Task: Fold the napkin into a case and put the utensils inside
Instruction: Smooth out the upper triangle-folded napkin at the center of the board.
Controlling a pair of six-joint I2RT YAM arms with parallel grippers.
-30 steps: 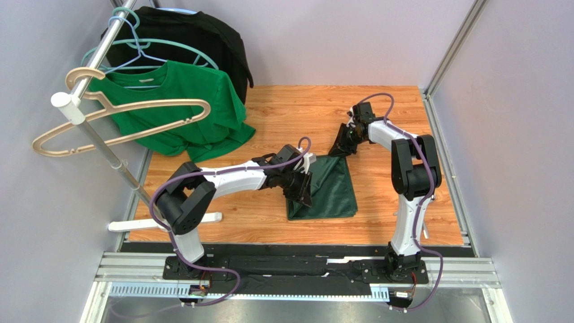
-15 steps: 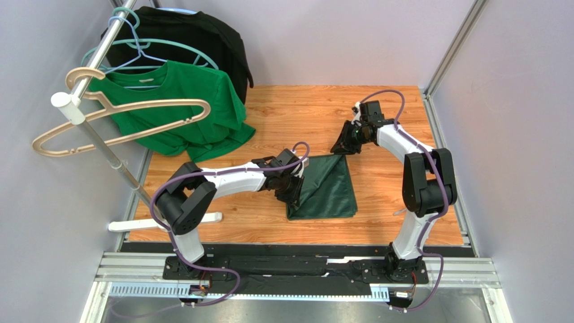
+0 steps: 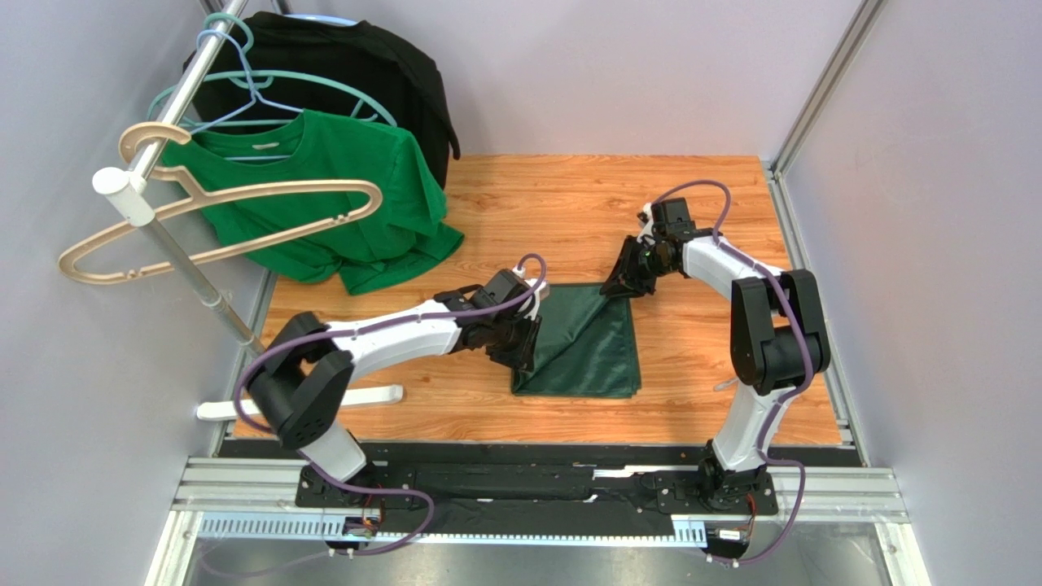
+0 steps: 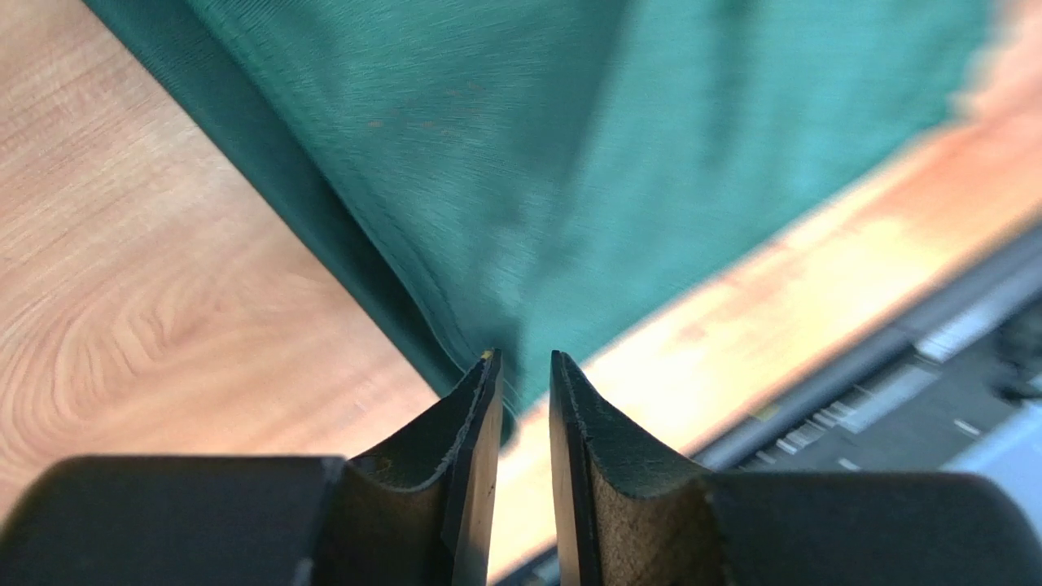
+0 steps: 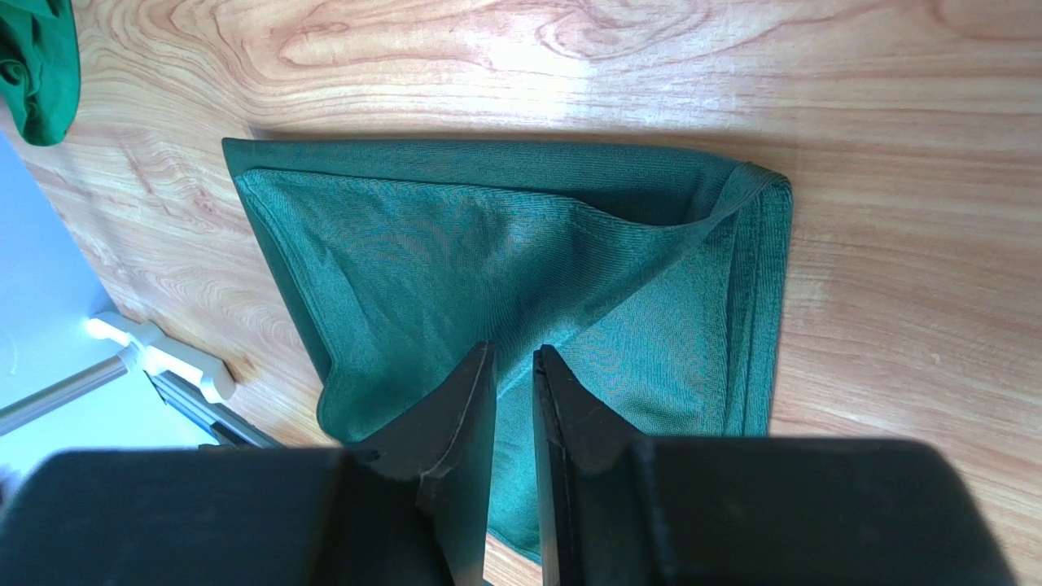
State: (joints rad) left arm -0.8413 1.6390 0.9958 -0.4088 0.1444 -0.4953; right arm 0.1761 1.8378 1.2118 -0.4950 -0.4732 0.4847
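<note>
The napkin (image 3: 587, 348), dark green, lies on the wooden table as a near-square layered fold; no narrow case shows. My left gripper (image 3: 524, 346) is at its left edge. In the left wrist view the napkin (image 4: 489, 147) draws up in creases to my left gripper (image 4: 524, 357), whose jaws stand nearly together on its edge. My right gripper (image 3: 618, 278) hovers over the far right corner. In the right wrist view the napkin (image 5: 489, 256) lies flat below my right gripper (image 5: 514, 350), whose narrow gap is empty. The end of one utensil shows beside my right arm.
A bright green T-shirt (image 3: 330, 195) and a black garment (image 3: 343, 61) hang on a metal rack (image 3: 184, 122) at the back left, with a beige hanger (image 3: 220, 214). The rack's white foot (image 3: 367, 397) lies near the left arm. Grey walls close both sides.
My left gripper has drawn left and the napkin has slid slightly left with it. My right gripper has come slightly nearer and up at the napkin's far right corner.
</note>
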